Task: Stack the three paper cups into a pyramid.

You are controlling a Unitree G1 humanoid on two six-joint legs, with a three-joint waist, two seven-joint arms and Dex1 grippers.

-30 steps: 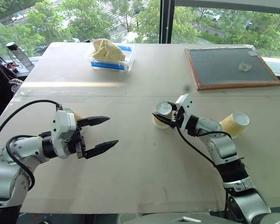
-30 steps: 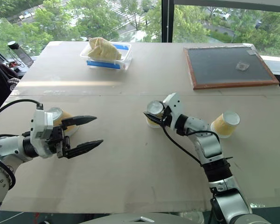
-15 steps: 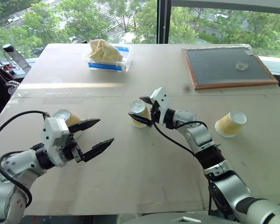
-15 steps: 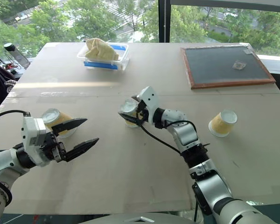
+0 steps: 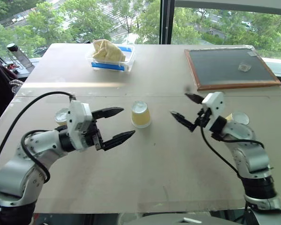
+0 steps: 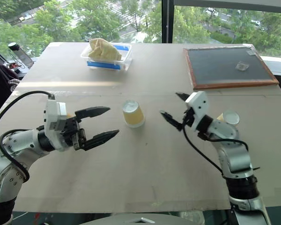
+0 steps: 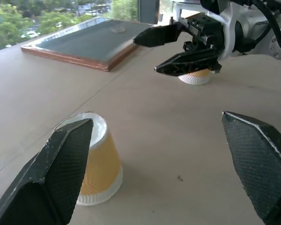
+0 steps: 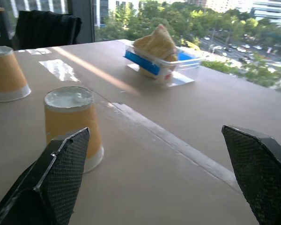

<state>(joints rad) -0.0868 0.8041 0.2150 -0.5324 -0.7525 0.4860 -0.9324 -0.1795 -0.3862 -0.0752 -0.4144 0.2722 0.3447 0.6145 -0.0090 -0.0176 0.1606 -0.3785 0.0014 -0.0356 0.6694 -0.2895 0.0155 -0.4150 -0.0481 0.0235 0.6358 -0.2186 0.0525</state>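
One paper cup (image 5: pixel 140 115) stands upside down in the middle of the table, free of both grippers. My left gripper (image 5: pixel 128 122) is open just left of it, fingers pointing at it. My right gripper (image 5: pixel 180 105) is open a little to the cup's right, with nothing between its fingers. A second paper cup (image 5: pixel 62 114) sits behind my left hand, mostly hidden; the right wrist view shows it (image 8: pixel 7 75) upside down. The third paper cup (image 5: pixel 241 117) lies behind my right wrist, partly covered.
A clear tub (image 5: pixel 110 58) with a tan cloth stands at the far side. A framed dark board (image 5: pixel 229 68) lies at the far right. A bottle (image 5: pixel 16 54) stands beyond the table's left edge. A black cable loops from my left arm.
My right gripper carried a cup leftward, set it down upside down in the middle, opened and drew back to the right. My left gripper moved right toward that cup.
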